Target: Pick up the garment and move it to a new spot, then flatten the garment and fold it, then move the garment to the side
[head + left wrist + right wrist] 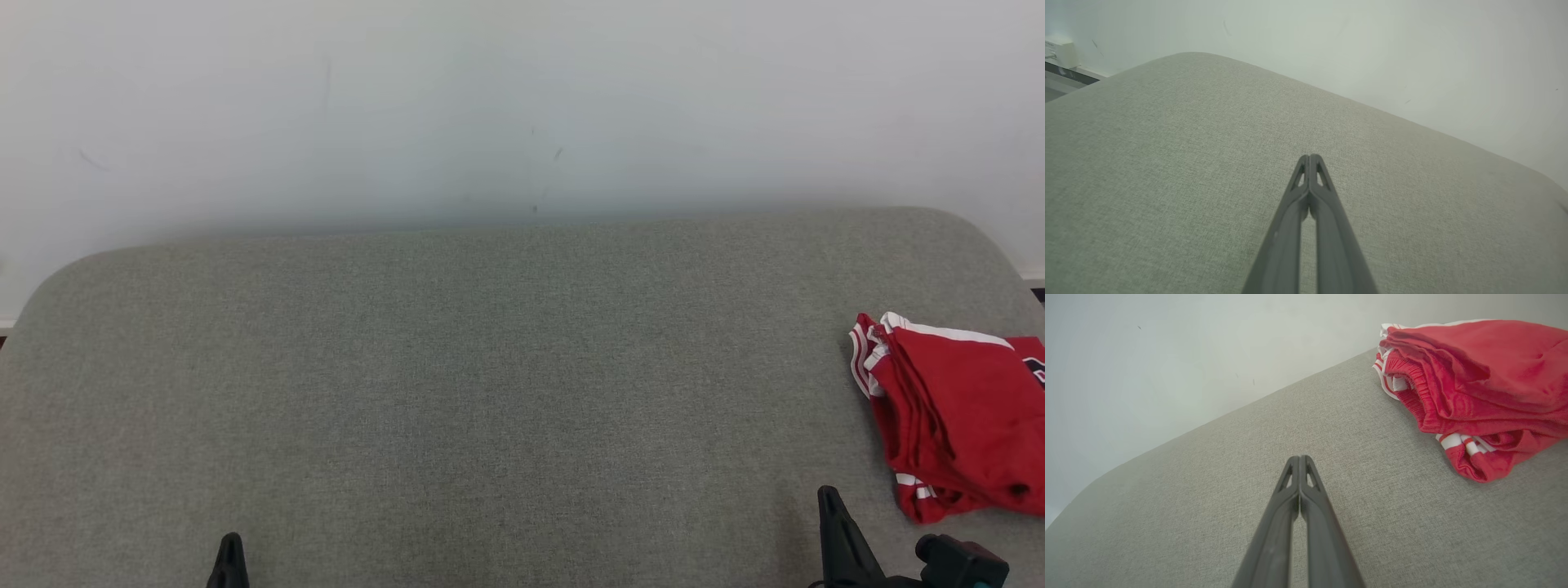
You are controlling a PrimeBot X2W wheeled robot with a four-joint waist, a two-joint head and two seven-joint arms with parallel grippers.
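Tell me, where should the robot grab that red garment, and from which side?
Probably the red garment by its stacked left edge, where folds bunch thick on the grey surface. The shut right gripper sits just left of it, so opening and approaching from there looks easiest.

garment: red w/ white stripe trim | state: folded, layered stack, slightly rumpled | pose: lying flat | loc: far right of grey fabric surface, near-ish edge

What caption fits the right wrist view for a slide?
Right gripper shut and empty above the grey cushion, beside a folded red garment with white trim.
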